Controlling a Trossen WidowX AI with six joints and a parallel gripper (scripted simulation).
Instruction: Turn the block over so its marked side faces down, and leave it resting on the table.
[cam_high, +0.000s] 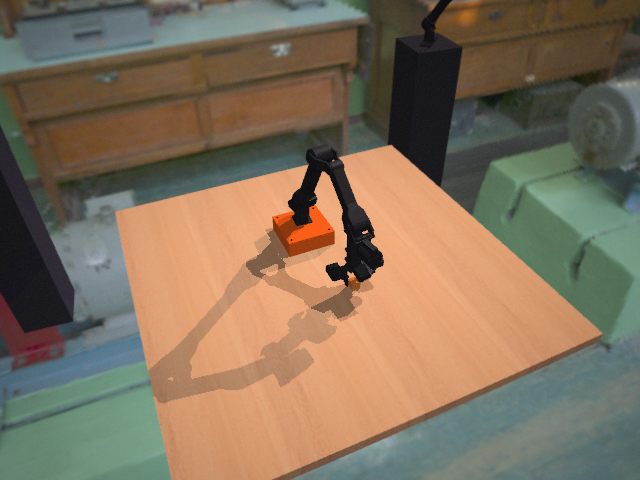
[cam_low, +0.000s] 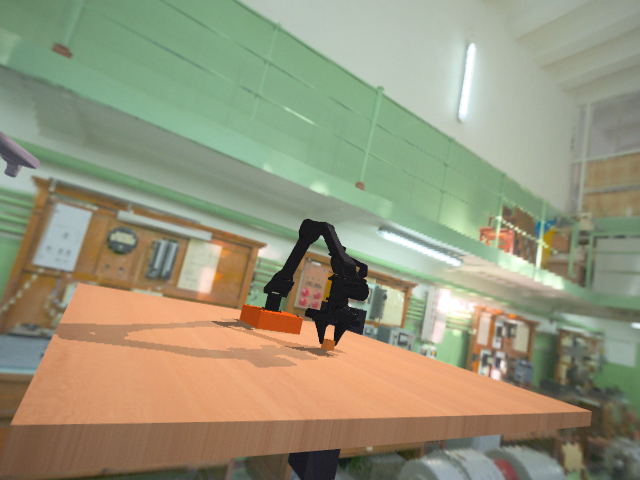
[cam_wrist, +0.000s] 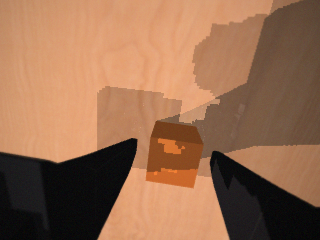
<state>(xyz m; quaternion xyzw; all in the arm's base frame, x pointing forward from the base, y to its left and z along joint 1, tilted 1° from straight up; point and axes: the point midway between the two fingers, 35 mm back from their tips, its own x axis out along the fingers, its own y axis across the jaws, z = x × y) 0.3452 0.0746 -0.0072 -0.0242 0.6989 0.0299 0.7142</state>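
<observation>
The small orange block (cam_high: 354, 283) (cam_low: 328, 345) (cam_wrist: 174, 159) rests on the wooden table (cam_high: 465, 335) (cam_low: 206, 392) (cam_wrist: 45, 75). No clear mark can be made out on its visible faces, which are partly shaded; its underside is hidden. My gripper (cam_high: 353, 281) (cam_low: 328, 342) (cam_wrist: 173, 150) points down at the block, with one finger on each side of it. The fingers are partly open. In the wrist view a gap shows between the block and each fingertip, so nothing is held.
The arm's orange base (cam_high: 310, 241) (cam_low: 273, 321) stands on the table behind the gripper. Shadows of the arm fall across the table and over part of the block. A dark pillar (cam_high: 421, 103) stands beyond the table's far corner.
</observation>
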